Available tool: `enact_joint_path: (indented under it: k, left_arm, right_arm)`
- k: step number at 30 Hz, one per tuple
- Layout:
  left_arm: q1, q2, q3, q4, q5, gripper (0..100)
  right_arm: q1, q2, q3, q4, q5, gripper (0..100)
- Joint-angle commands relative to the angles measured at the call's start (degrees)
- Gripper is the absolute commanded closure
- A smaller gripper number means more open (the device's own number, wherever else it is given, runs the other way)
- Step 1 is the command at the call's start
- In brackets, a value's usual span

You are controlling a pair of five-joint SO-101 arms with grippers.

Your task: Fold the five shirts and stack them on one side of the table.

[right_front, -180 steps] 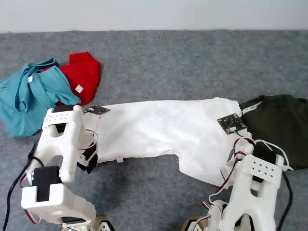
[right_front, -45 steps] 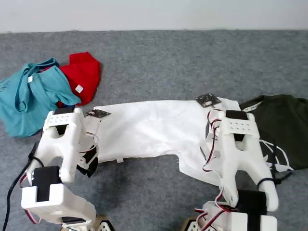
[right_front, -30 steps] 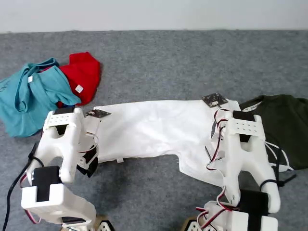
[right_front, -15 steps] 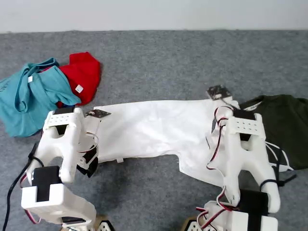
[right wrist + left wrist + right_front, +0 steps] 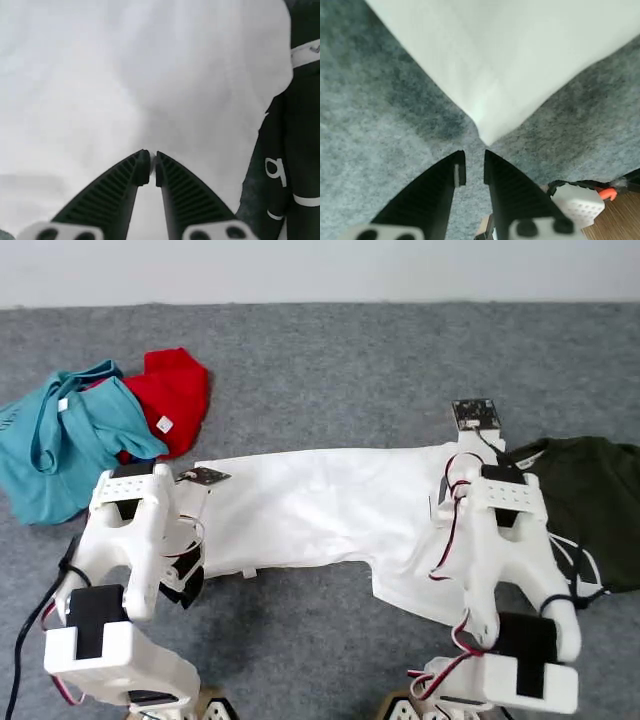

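Overhead, the white shirt [image 5: 320,505] lies spread across the grey mat [image 5: 330,370] between my two arms. A dark shirt [image 5: 580,500] touches its right end, and a teal shirt [image 5: 60,440] and a red shirt [image 5: 175,390] are heaped together at far left. From my left wrist, my left gripper [image 5: 474,165] hangs over the mat just off the white shirt's corner, fingers a narrow slit apart and holding nothing. From my right wrist, my right gripper [image 5: 152,167] is pinched on the white shirt, with the dark shirt just beside.
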Motion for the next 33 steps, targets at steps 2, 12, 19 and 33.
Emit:
enact_joint_path:
  k: [2, 12, 19, 33]
  left_arm:
    - [0.26, -1.49, 0.04, 0.35, 0.44, 92]
    - [0.26, -1.49, 0.13, 0.35, 0.44, 92]
    - [0.26, -1.49, 0.13, 0.26, 0.44, 92]
    - [0.26, -1.49, 0.13, 0.26, 0.44, 92]
  right_arm:
    - [0.57, 0.22, -5.19, -0.75, -2.46, 96.8]
    - [0.57, 0.40, -10.11, 3.03, -1.41, 97.4]
    - [0.13, 0.31, -10.99, 10.95, 1.76, 87.6]
    - [-2.95, 1.10, -10.81, 10.77, 3.69, 87.2]
